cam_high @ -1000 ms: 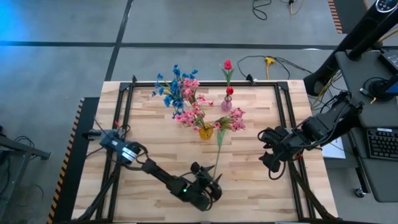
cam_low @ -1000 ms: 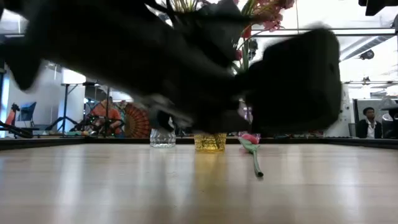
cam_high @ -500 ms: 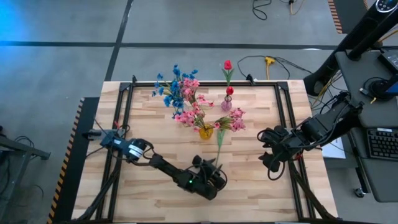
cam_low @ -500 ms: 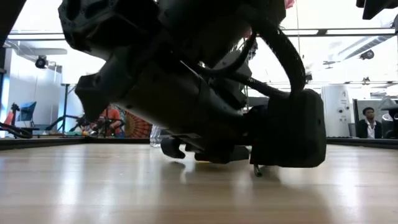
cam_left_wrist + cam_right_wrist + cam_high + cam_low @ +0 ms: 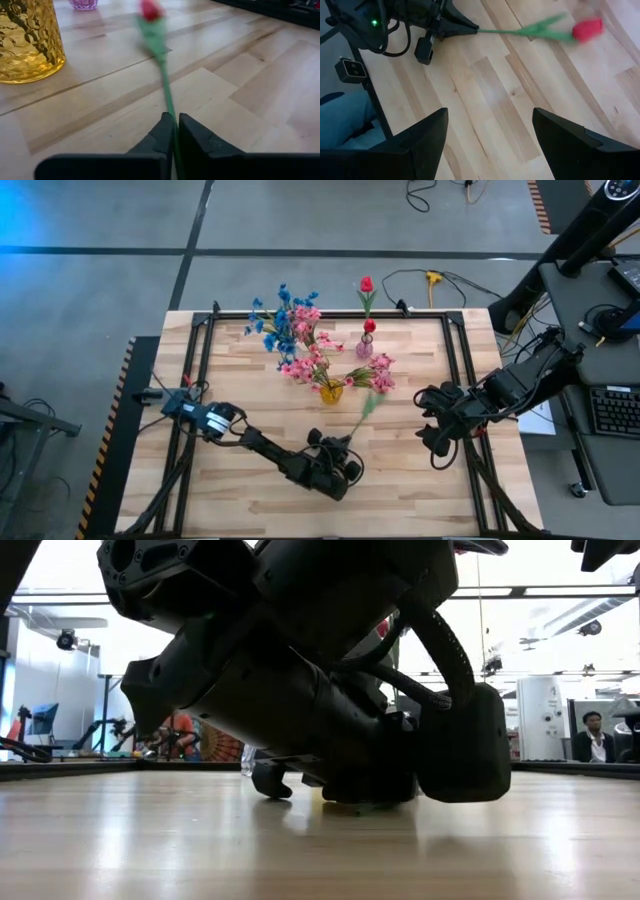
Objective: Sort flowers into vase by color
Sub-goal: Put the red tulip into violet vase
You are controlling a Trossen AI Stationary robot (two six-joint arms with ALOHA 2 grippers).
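Left gripper (image 5: 174, 131): fingers pressed together on the thin green stem of a red tulip (image 5: 150, 10), low over the near middle of the table, seen from above at (image 5: 343, 452).

Grip point: the cut end of the stem, far from the bud. Taking it there leaves the whole length free ahead of the fingers, which I judge suits threading the stem into a narrow vase mouth.

Held flower: the stem runs from the fingers up toward the vases, with the bud (image 5: 586, 28) at the far end and leaves just behind it. It looks blurred in every view, so I judge it is in motion; whether the bud is clear of the wood I cannot tell.

Yellow vase (image 5: 331, 392): just left of the bud, amber glass, holding the pink sprays (image 5: 372, 372). It stands between the gripper and the other vases.

Pink vase (image 5: 364, 348): farther back, small, with red tulips (image 5: 366, 284) standing upright in it. By colour this is where I judge the held flower belongs.

Blue blossoms (image 5: 272, 325): clustered at the back left, beside more pink; their vase is hidden under the blooms.

Right gripper (image 5: 432, 432): waiting over the table's right side with fingers spread wide, holding nothing, well apart from the flowers, leaving the left arm's path clear.

Table (image 5: 420, 490): bare wood around the left arm.

Risk: a long stem held at its tip may sag or swing.
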